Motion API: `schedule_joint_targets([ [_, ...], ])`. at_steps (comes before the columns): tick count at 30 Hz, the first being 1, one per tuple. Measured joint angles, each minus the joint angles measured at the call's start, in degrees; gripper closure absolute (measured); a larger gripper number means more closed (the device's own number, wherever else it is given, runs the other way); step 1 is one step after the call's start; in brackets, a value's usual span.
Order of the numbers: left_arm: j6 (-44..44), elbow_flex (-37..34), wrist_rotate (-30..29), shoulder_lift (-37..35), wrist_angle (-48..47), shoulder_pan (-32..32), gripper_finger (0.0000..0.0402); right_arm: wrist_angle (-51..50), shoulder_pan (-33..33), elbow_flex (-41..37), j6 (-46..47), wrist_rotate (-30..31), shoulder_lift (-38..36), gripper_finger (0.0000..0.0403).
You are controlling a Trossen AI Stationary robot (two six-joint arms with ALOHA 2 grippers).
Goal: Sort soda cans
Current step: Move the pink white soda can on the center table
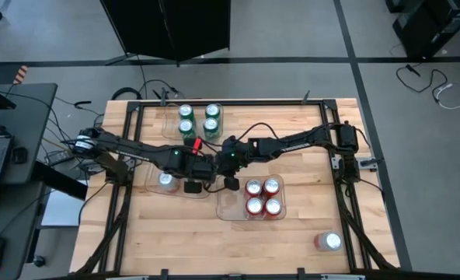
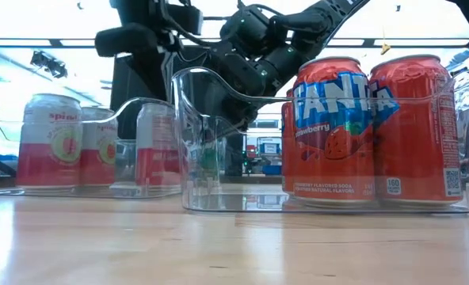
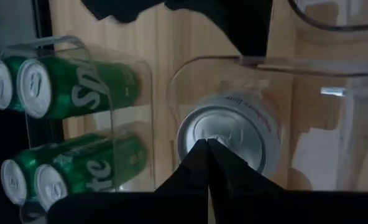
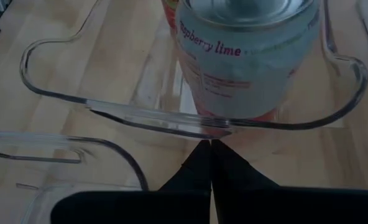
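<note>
Soda cans are mostly sorted: four green cans (image 1: 198, 120) fill one tray beyond the red cans (image 1: 263, 196), four of which fill another. Left of those, silver-white cans (image 1: 165, 180) sit in a third tray, probably incomplete; one stray can (image 1: 330, 242) lies near the desk's corner (image 1: 370, 260). Left gripper (image 1: 193, 187) and right gripper (image 1: 230, 183), fingers pressed together and empty, hover over the middle.

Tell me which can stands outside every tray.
The pale can alone on the bare wood at the table's near right corner; all other visible cans sit inside clear trays.
</note>
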Motion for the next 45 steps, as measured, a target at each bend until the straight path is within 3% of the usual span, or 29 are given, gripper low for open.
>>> schedule_joint_targets([
  [7, -1.73, -1.37, 2.75, -3.18, 2.37, -1.05, 0.0401, -0.82, -0.06, -0.02, -0.25, 0.55, -1.11, 0.0403],
  [10, -1.64, -3.90, 5.62, -6.19, 7.84, -1.09, 0.0401, -2.52, -0.06, 0.02, -0.80, 1.33, -2.65, 0.0402],
  [18, -0.09, -17.77, 15.48, -19.85, 28.84, -0.99, 0.0401, -8.15, 0.41, -0.59, -2.81, 7.27, -8.93, 0.0403],
  [25, 1.92, -34.26, 23.69, -31.60, 51.05, 0.45, 0.0401, -6.42, 1.80, -8.46, -0.67, 10.97, -15.73, 0.0403],
  [29, 3.09, -42.13, 29.77, -36.44, 64.03, 2.21, 0.0401, -5.22, 3.97, -14.09, 4.35, 13.15, -21.36, 0.0403],
  [33, 4.75, -46.94, 30.93, -38.20, 71.70, 3.12, 0.0401, -9.29, 9.09, -17.28, 9.27, 17.16, -28.19, 0.0403],
  [40, 6.34, -49.40, 30.93, -36.85, 76.89, 3.17, 0.0401, -29.62, 23.49, -14.14, 26.45, 27.99, -36.51, 0.0403],
  [45, 6.85, -49.29, 30.93, -36.08, 78.88, 3.15, 0.0401, -48.80, 34.07, -8.34, 45.25, 30.41, -37.03, 0.0396],
])
